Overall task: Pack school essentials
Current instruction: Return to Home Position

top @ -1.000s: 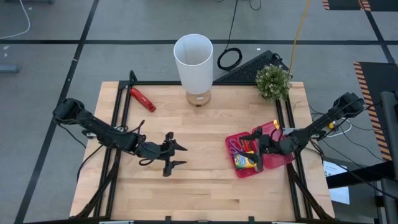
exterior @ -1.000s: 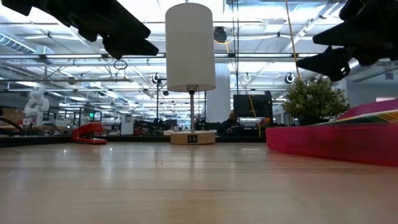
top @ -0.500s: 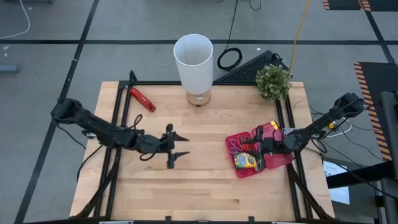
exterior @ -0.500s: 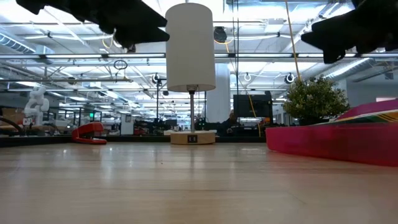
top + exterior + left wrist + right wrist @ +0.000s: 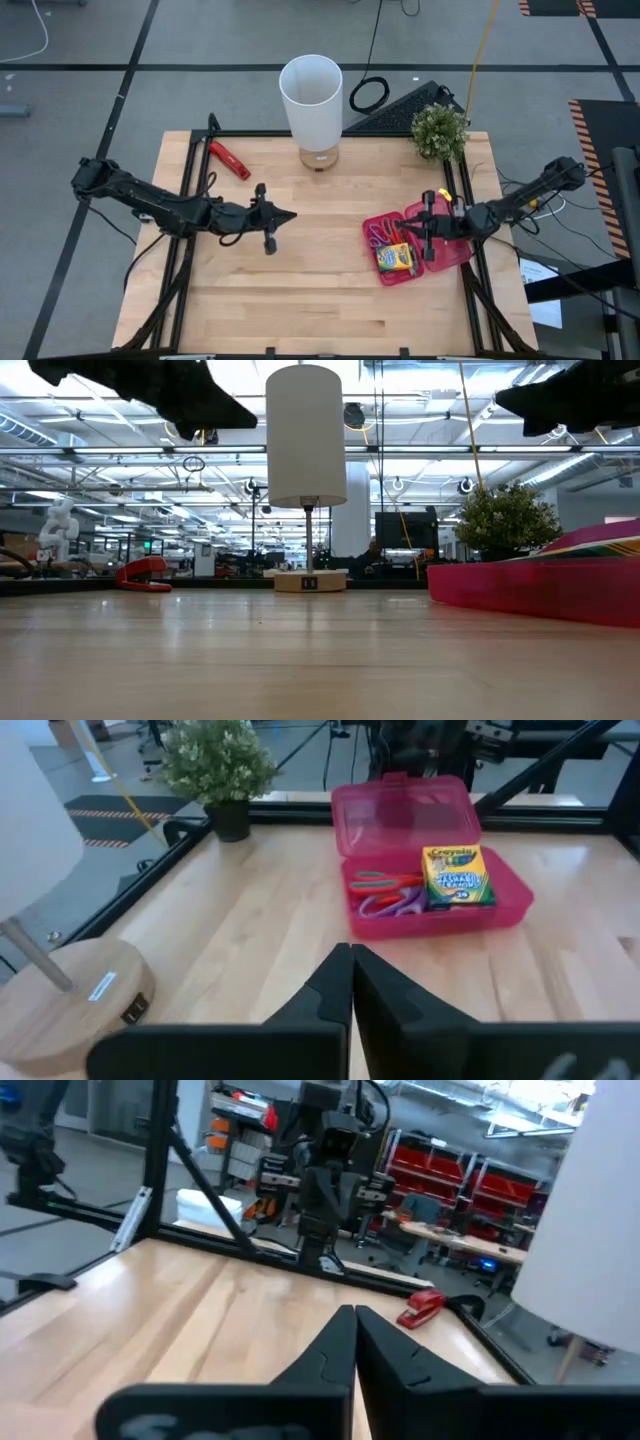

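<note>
Both tools are clenched and hold nothing, the left tool (image 5: pixel 272 228) above the counter (image 5: pixel 320 300) near its centre, the right tool (image 5: pixel 428 226) over the open pink case (image 5: pixel 505 900) at 3 o'clock, where lie the crayon box (image 5: pixel 457 877) and the red-handled and purple-handled scissors (image 5: pixel 385 894).

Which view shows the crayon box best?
The left wrist view: the crayon box lies unobstructed in the open pink case. The high view shows it small; the low view shows only an edge of it; the right wrist view doesn't show it.
</note>
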`<state>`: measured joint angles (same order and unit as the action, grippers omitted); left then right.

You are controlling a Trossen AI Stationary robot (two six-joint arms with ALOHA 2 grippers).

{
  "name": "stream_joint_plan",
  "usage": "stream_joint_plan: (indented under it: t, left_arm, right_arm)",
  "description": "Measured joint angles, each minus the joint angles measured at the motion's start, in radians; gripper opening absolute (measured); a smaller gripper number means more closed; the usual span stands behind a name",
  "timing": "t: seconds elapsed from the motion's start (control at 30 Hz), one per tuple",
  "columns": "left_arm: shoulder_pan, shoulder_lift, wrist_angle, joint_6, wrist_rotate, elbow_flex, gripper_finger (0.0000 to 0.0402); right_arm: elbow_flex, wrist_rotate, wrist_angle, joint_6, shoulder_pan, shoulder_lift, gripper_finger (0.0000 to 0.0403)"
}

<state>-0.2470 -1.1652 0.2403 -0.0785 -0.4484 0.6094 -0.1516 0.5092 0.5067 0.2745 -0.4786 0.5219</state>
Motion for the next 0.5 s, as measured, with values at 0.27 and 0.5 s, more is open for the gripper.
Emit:
stream_joint_plan:
  t: [0.27,0.5]
  left_arm:
    - [0.012,0.065,0.080,-0.013,-0.008,-0.132,0.0010]
    - [0.012,0.076,0.157,0.021,-0.025,-0.174,0.0014]
  right_arm:
    - [0.000,-0.173,-0.192,-0.069,0.122,-0.118,0.0001]
    - [0.017,-0.343,-0.181,-0.089,0.253,-0.131,0.0000]
